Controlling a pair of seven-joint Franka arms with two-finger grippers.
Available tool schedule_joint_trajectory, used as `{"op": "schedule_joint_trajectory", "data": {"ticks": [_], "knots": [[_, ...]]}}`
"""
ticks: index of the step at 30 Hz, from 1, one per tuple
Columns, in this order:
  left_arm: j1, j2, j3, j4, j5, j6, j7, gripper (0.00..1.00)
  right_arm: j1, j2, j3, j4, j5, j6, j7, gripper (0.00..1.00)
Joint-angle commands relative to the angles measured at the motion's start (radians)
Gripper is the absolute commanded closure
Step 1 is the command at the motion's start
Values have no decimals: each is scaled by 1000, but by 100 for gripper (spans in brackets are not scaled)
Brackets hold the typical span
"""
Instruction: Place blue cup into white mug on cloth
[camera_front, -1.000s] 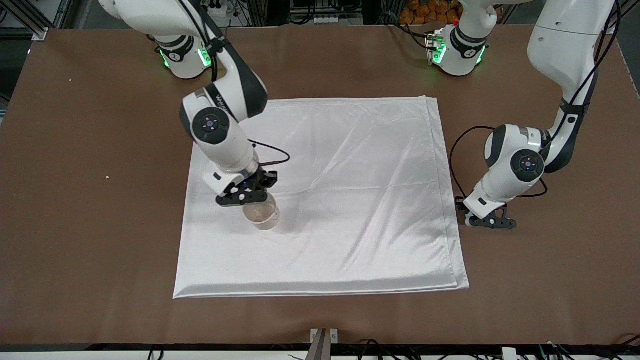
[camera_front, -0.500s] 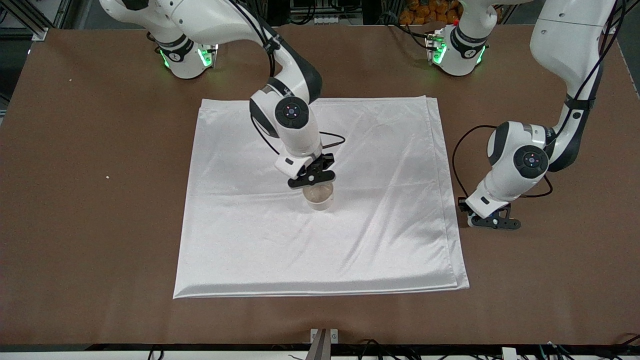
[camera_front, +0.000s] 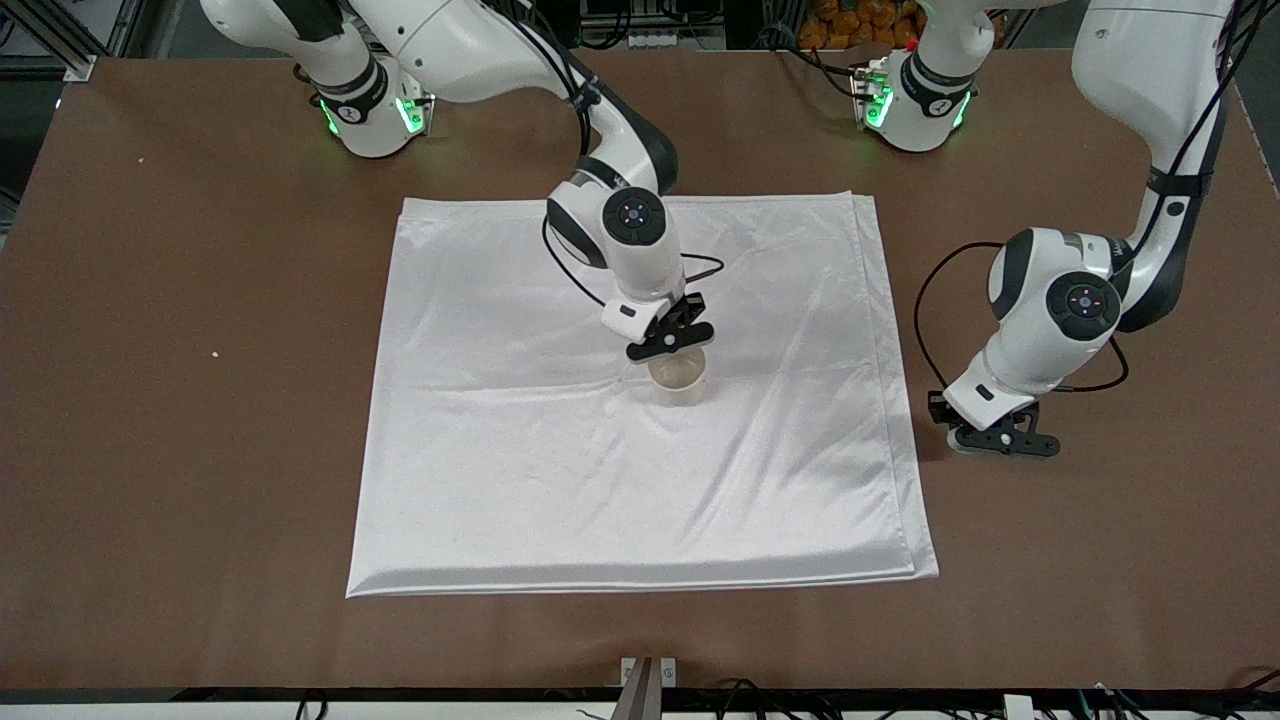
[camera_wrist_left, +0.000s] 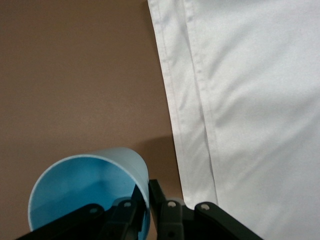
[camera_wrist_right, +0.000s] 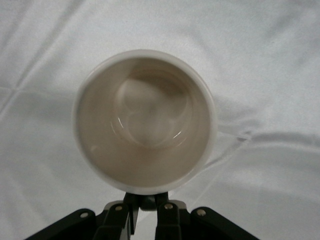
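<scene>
Both pincers are pinching something, and we take the cloth (camera_front: 640, 400) as our landmark. Nearest the front camera, the left gripper (camera_front: 1000, 441) sits low just off the cloth's edge at the left arm's end of the table, its fingers (camera_wrist_left: 131, 214) pressed on the wall of the blue cup (camera_wrist_left: 90, 192). We read that arm as waiting; it has only risen a little over the last second.

Farther from the camera, the right gripper (camera_front: 672, 338) is over the middle of the cloth, clamped on the rim of the white mug (camera_front: 678, 374). In the right wrist view the mug (camera_wrist_right: 145, 120) is upright and empty. Whether it rests on the fabric or hangs just above, we cannot tell.

A second ago this mug was over the cloth's part toward the right arm's end; it has since travelled to the centre. We judge the centre to be the mug's spot, and the blue cup can follow.
</scene>
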Motion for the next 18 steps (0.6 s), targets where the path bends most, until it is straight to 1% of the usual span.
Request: {"op": "schedule_joint_trajectory", "data": {"ticks": [1,2,6,11,14,18], "knots": [[26,-28,-11,-12,27,-23,15,100,3,37,-2,50,-4,-5,12,57],[26,-28,-11,-11,27,-23,15,100,3,36,-3,50,-7,-4,12,1],[21,-37,-26,-8,27,-36,9,100,-3,25,-3,50,-3,-16,14,0],[21,-42,-37,14,26,-87,5,100,-24,-25,-2,38,6,-33,15,0],[21,-44,-40,14,26,-89,7,100,-49,-70,3,38,6,-109,15,0],[21,-48,-78,26,26,-107,4,100,-95,-146,6,36,6,-215,9,0]]}}
